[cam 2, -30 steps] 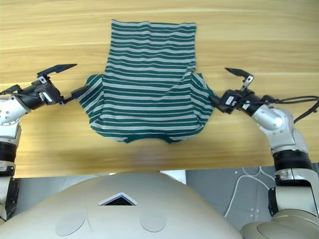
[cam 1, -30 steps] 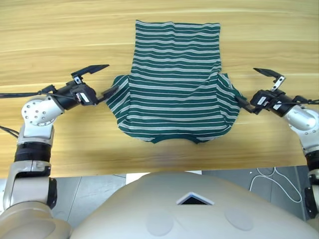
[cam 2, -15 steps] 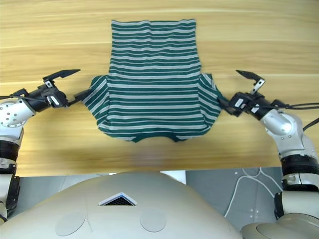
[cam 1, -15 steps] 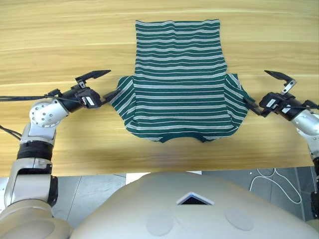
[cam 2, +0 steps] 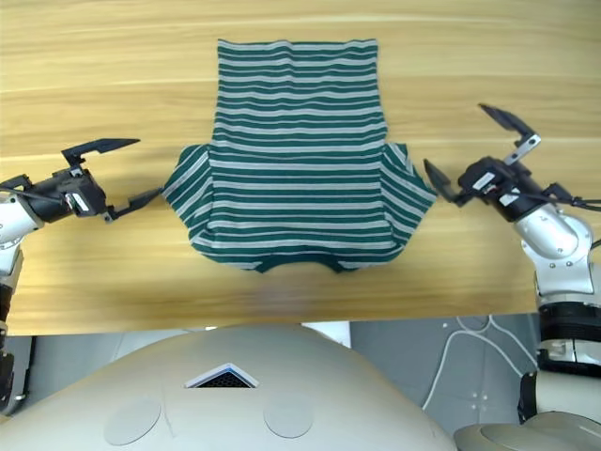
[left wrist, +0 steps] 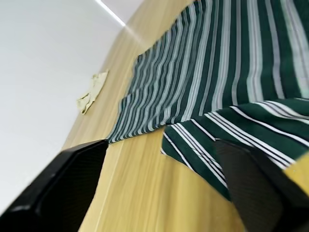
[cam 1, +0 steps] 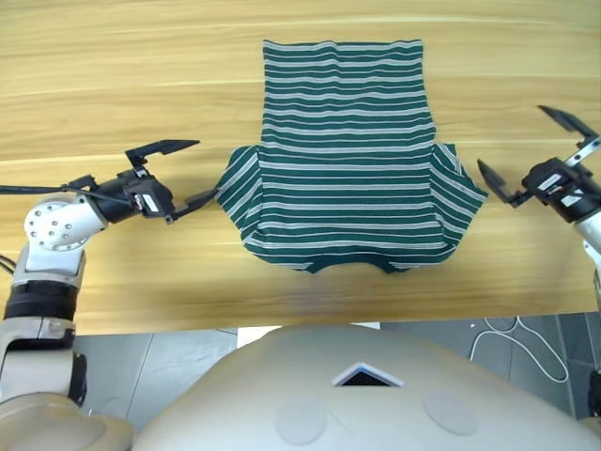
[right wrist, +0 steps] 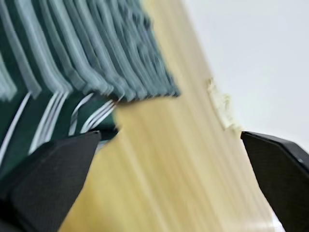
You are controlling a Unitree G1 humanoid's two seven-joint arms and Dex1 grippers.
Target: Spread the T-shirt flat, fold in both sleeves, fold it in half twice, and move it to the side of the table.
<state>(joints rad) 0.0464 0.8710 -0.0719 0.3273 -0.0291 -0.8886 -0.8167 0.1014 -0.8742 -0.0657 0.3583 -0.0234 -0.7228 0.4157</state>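
Left eye view showed the green-and-white striped T-shirt spread on the wooden bench, lying between the two sets of jaws. Its hem was on the far side and its neckline on the near side. The body lay fairly smooth, and both sleeves stuck out sideways, each towards the jaws on its own side.

The left jaws stood wide open and held nothing. The left lower finger pointed at the left sleeve, its tip right at the sleeve's edge. Whether it touched the cloth could not be told from this angle. In the left wrist view, the striped sleeve lay just ahead of the jaws, close against one dark finger, with bare bench in front of the other.

The right jaws were also spread wide and empty. The right lower finger sat just outside the right sleeve, near the sleeve's tip but apart from it. In the right wrist view, the striped cloth lay ahead of the jaws and to one side, and plain wood ran between the fingers.

A small pale scrap, perhaps tape or paper, lay at the bench edge beyond the left jaws.
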